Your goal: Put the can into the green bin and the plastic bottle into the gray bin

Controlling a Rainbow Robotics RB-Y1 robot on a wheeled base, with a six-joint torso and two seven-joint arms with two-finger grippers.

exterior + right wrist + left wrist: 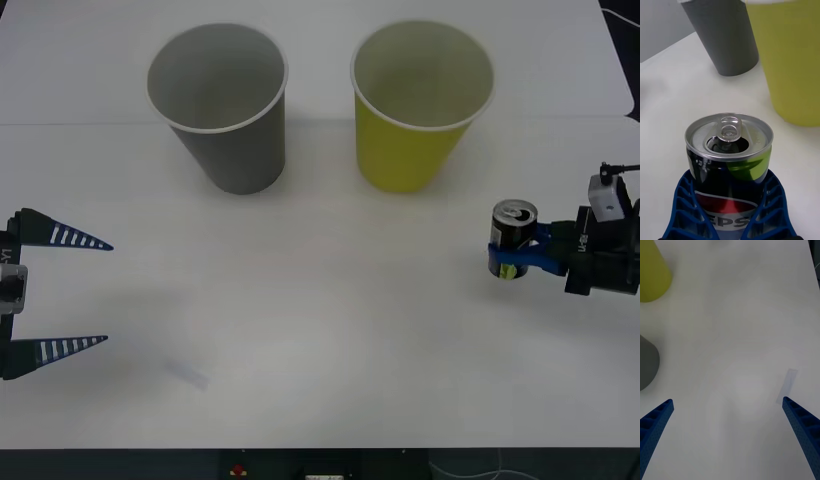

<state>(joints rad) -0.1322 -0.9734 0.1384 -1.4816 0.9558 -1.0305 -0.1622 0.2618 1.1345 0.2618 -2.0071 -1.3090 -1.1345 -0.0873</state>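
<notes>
My right gripper (522, 258) sits at the right side of the white worktop (320, 330), its 2 blue ribbed fingers (690, 210) pinching the can (513, 238) around its lower body. The can stands upright, its silver top and pull-tab facing up, the mouth already open, and a yellow-green patch shows on its dark side just under the rim. From my right wrist I see the can (729, 165) held between the fingers, with the green bin (790, 60) close beyond it and the gray bin (724, 33) farther off beside that. In the front view the green bin (415, 105) stands upright at the far side of the worktop, up and to the left of the can and apart from it; the gray bin (225, 105) stands upright further left, near the green one but not touching it. My left gripper (75, 292) hovers at the left edge of the worktop, its fingers (655, 423) spread wide and gripping nothing. A small pale strip (787, 385) lies flat on the worktop near them.
</notes>
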